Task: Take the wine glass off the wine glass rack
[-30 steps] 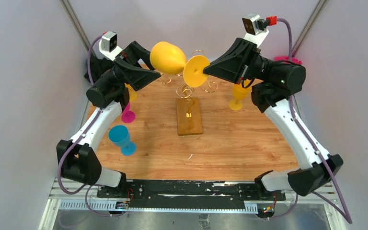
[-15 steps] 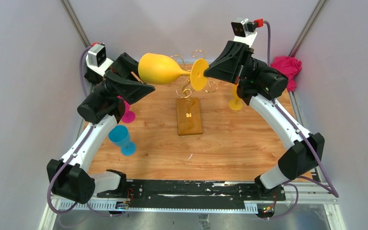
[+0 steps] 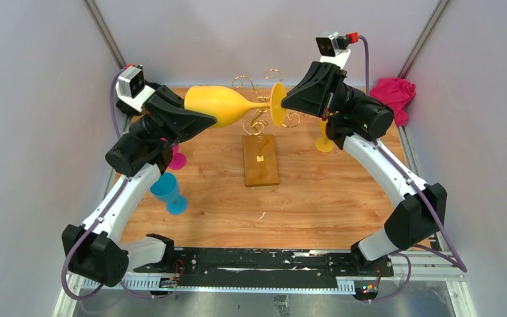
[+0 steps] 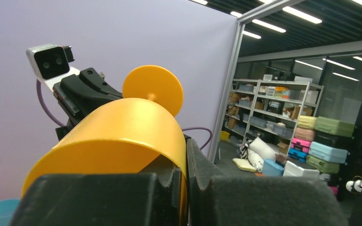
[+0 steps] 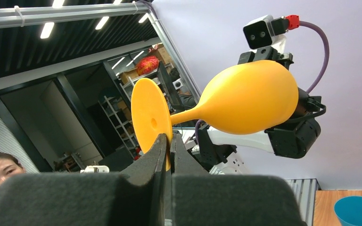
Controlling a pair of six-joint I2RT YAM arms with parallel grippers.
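Observation:
A yellow wine glass (image 3: 223, 104) hangs on its side in the air, above the wine glass rack (image 3: 258, 123), a gold wire stand on a brown wooden base (image 3: 261, 165). The glass touches no arm of the rack. My left gripper (image 3: 201, 113) is shut on the bowl's rim; in the left wrist view the rim wall (image 4: 122, 136) sits pinched between the pads of my left gripper (image 4: 185, 157). My right gripper (image 3: 284, 103) is shut on the edge of the foot disc (image 5: 150, 117), which the fingertips of my right gripper (image 5: 169, 141) clamp.
A blue glass (image 3: 166, 190) and a pink glass (image 3: 175, 159) stand under my left arm. A second yellow glass (image 3: 326, 137) stands behind my right arm. A pink cloth (image 3: 393, 96) lies at the back right corner. Walls close in on both sides.
My left gripper has shut on the bowl's rim. The glass, held by its foot in my right gripper, has swung from tilted to level and moved slightly left and down.

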